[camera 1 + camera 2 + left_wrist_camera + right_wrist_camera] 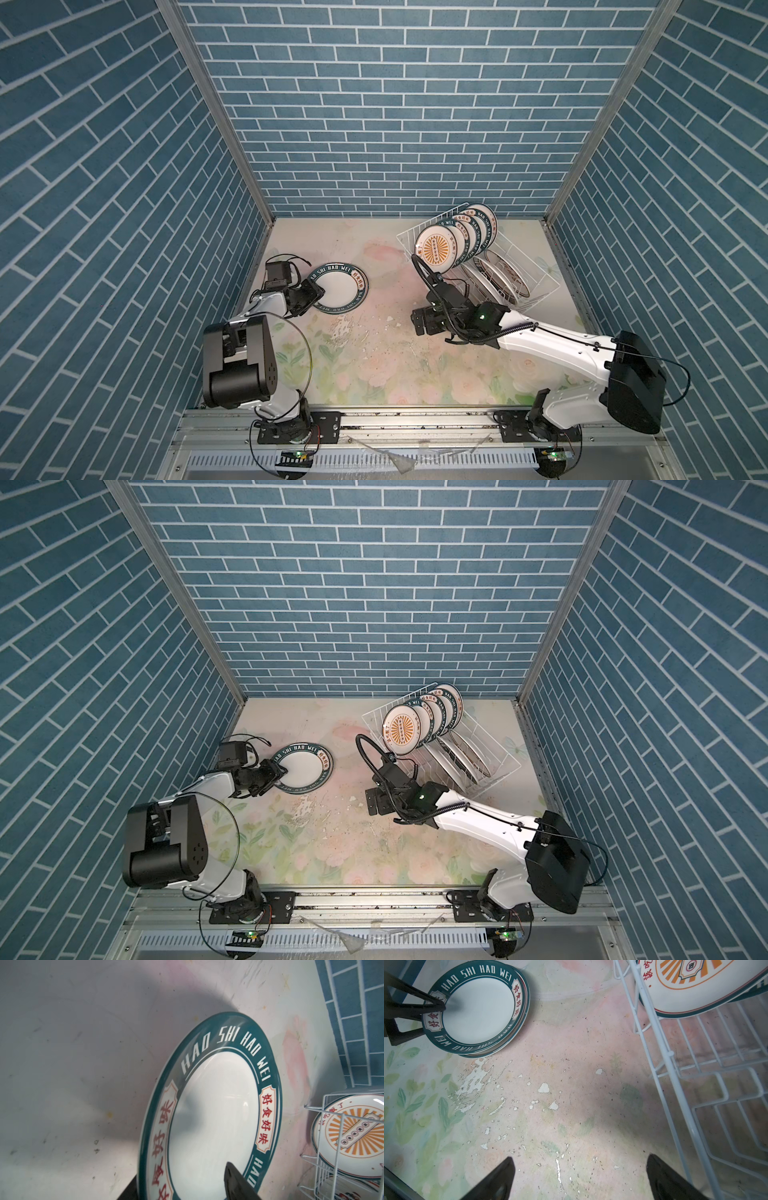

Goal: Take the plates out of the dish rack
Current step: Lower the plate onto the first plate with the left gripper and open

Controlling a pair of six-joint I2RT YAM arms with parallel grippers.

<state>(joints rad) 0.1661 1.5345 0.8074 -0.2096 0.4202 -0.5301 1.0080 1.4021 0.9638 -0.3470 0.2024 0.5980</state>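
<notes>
A lab robot cell dressed up as a kitchen.

A table (374, 374) with a worn, flaking floral print is boxed in on three sides by walls (395, 104) printed with blue brick tile. Bare aluminium posts (218, 112) rise from the table's far corners. Along its near edge runs an aluminium rail (415, 428) with two white-and-black robot arms bolted to it, the left arm (249, 361) and the right arm (552, 349). Wires and two small lit circuit boards (296, 456) hang below the rail. On the table, a wire dish rack (524, 266) and printed plates (434, 249) are the only kitchen goods.
</notes>
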